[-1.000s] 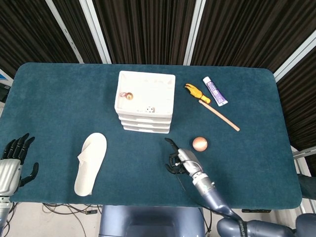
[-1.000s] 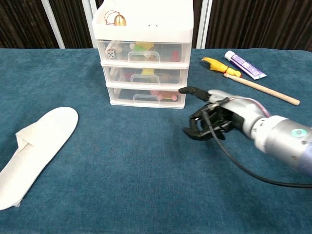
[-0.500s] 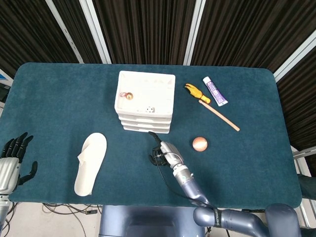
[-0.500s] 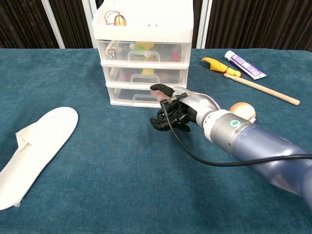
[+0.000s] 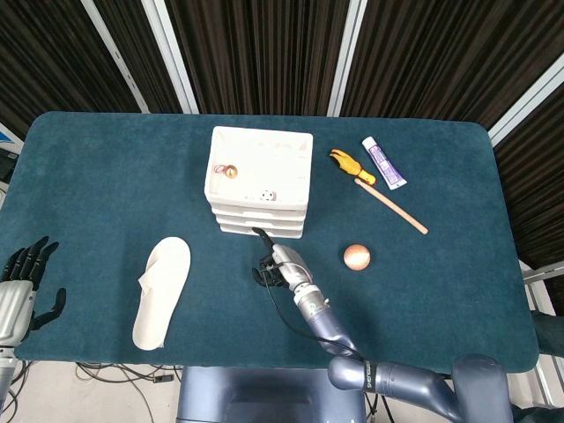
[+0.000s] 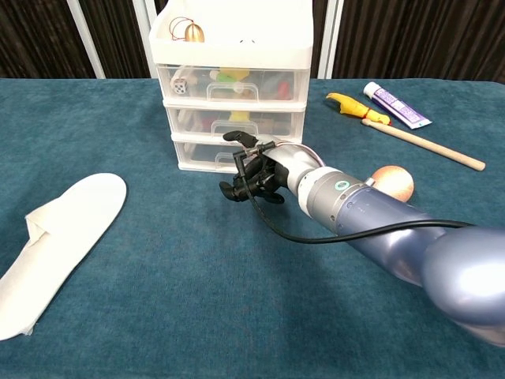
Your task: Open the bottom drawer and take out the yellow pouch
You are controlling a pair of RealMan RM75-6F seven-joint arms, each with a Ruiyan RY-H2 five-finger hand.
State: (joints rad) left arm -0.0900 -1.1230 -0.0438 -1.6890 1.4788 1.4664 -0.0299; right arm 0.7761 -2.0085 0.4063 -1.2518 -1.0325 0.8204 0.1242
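The right hand (image 6: 256, 170) is hovering just in front of the white drawer unit (image 5: 259, 181), at about six o'clock from it in the head view. One finger is pointing out toward the bottom drawer (image 6: 213, 155), its tip near the drawer's handle — whether it is actually touching cannot be told. The other fingers are curling in toward the palm with nothing in them, and a black cable is trailing from the hand along the forearm.

The bottom drawer is sitting closed, flush with the two drawers above it. Through its clear front, partly hidden by the hand, no yellow pouch can be made out for certain. Small colourful items are showing in the upper drawers, and a little gold bell (image 6: 194, 32) is lying in the top tray.

The left hand (image 5: 19, 288) is hovering over the left side of the table at roughly eight o'clock from the drawers, fingers spread and holding nothing.

On the blue tablecloth (image 5: 106, 176), a white slipper (image 5: 162, 291) is lying at seven o'clock from the unit, an orange ball (image 5: 356, 256) at four o'clock, and a yellow toy (image 5: 351, 165), a wooden stick (image 5: 391, 206) and a white tube (image 5: 383, 162) are grouping together around three o'clock.
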